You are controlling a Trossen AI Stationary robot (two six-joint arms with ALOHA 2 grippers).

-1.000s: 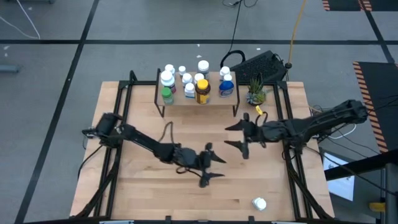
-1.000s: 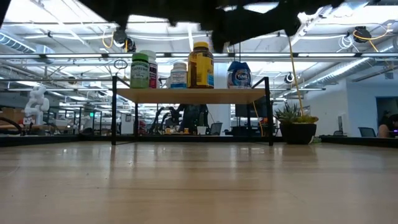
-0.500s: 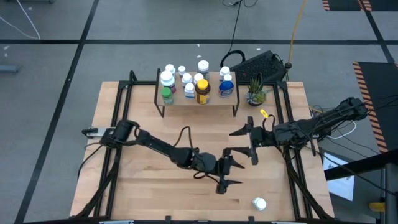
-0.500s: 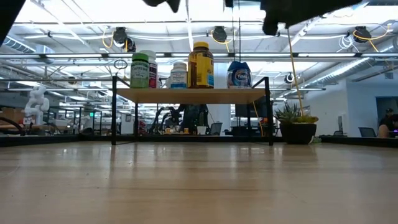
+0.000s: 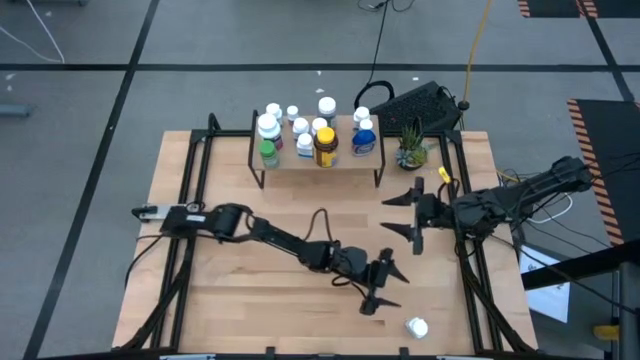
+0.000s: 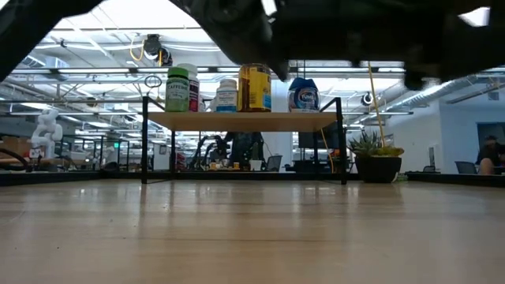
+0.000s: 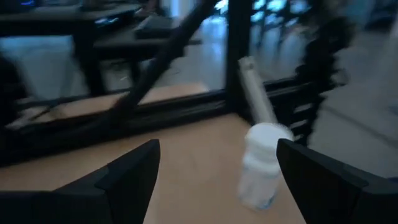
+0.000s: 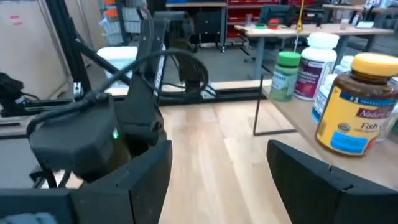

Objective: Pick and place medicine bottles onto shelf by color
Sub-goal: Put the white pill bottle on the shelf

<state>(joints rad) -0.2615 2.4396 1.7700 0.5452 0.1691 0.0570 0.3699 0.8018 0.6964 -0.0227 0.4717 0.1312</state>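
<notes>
One white bottle (image 5: 417, 326) lies alone at the lower right of the table (image 5: 230, 300). Just up-left, the left gripper (image 5: 385, 287) hovers, fingers spread wide, empty. Higher right, the right gripper (image 5: 411, 217) gapes, holding nothing. Top centre, the shelf (image 5: 345, 158) carries the other bottles (image 5: 324, 146).

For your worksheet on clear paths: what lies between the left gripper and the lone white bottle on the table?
Only bare tabletop, seen in the high view, between the left gripper and the white bottle.
</notes>
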